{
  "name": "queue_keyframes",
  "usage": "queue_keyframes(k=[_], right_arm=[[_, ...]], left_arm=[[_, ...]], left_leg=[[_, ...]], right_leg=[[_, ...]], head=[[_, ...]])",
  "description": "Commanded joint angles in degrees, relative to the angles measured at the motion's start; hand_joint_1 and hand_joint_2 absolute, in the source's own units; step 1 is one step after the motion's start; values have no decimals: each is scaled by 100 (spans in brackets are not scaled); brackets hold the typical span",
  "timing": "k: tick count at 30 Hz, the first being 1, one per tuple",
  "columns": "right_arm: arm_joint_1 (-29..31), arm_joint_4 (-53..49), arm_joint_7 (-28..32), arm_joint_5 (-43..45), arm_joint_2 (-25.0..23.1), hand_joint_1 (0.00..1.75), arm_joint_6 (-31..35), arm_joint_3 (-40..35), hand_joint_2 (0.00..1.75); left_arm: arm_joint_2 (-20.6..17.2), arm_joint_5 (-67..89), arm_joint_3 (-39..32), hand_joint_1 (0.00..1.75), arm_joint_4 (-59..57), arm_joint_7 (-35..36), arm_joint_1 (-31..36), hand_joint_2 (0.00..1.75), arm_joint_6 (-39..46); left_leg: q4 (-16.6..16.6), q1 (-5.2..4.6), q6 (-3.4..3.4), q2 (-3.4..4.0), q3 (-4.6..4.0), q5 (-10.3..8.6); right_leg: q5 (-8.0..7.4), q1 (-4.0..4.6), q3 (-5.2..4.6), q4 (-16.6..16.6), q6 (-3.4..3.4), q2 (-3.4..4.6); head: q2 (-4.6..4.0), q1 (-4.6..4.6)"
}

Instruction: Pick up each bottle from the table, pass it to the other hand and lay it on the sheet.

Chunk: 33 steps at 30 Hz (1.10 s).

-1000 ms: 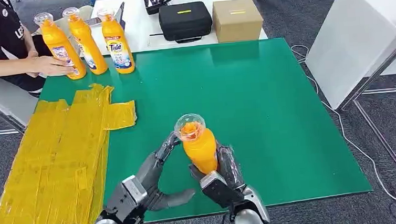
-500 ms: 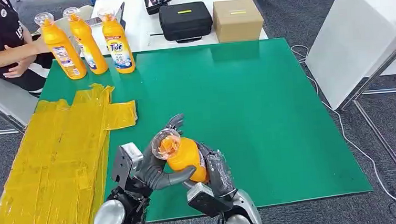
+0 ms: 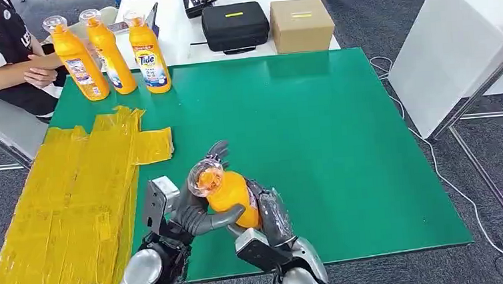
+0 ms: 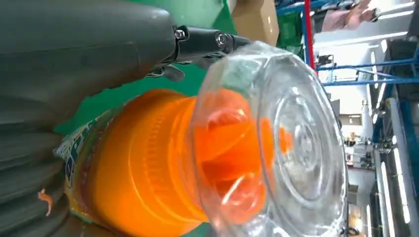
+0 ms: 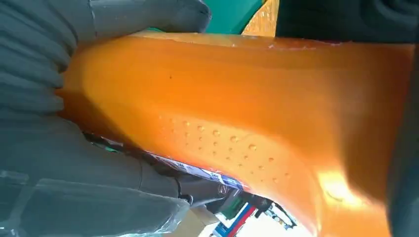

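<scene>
Held bottle: an orange bottle (image 3: 231, 195) with a clear cap (image 3: 206, 176) sits between both robot hands, up in the air over the near part of the green table (image 3: 314, 124). It leans over, cap toward the yellow sheet (image 3: 66, 202). The left wrist view shows the cap very close (image 4: 276, 143), and the right wrist view shows the bottle's orange side (image 5: 237, 118).

Left hand: the left hand (image 3: 196, 202) is open beside the bottle's neck and upper part, thumb across the front and fingers stretched out behind the cap.

Right hand: the right hand (image 3: 266, 216) grips the bottle's lower part, its fingers closed around it.

Change: one second ago the bottle stood almost straight up in the right hand, and the left hand was just reaching beside it with fingers apart. Now the bottle is tipped over and only the right hand holds it. Since half a second ago it has barely moved.

Sheet: the yellow sheet lies flat on the left side of the table, hanging over the edge.

Other bottles: three more orange bottles (image 3: 110, 53) stand in a row at the far left corner of the table.

Person: a person (image 3: 2, 56) sits by that corner. A second ago their hand touched the nearest bottle. Now it is pulled back.

Behind: a black case (image 3: 235, 26) and a cardboard box (image 3: 301, 25) sit on a white table (image 3: 174, 27).
</scene>
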State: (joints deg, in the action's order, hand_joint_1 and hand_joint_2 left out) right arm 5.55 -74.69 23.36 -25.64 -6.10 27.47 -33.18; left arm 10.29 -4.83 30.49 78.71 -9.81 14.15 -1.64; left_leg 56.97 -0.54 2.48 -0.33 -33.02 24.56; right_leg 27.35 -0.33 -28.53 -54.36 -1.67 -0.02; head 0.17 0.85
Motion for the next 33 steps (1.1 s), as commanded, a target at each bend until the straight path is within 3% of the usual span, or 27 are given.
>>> queue_keyframes(k=[1, 18, 33], right_arm=[[394, 217, -2, 21, 15, 175, -40, -243, 175], [873, 461, -78, 257, -68, 175, 170, 18, 175], [1093, 901, -155, 451, -13, 175, 276, -290, 175]], left_arm=[[-60, 94, -142, 0, -318, 14, 119, 175, 60], [-50, 293, -69, 0, -101, 43, 43, 175, -37], [-27, 63, -143, 0, 3, -33, 29, 175, 37]], left_leg=[[-4, 4, -15, 12, 13, 3], [-2, 4, -17, 11, 14, 5], [-2, 1, -15, 13, 14, 5]], right_leg=[[-1, 3, 11, 7, 4, 10], [1, 4, 14, 5, 5, 9], [1, 2, 13, 4, 4, 12]], head=[[2, -2], [0, -2], [0, -2]])
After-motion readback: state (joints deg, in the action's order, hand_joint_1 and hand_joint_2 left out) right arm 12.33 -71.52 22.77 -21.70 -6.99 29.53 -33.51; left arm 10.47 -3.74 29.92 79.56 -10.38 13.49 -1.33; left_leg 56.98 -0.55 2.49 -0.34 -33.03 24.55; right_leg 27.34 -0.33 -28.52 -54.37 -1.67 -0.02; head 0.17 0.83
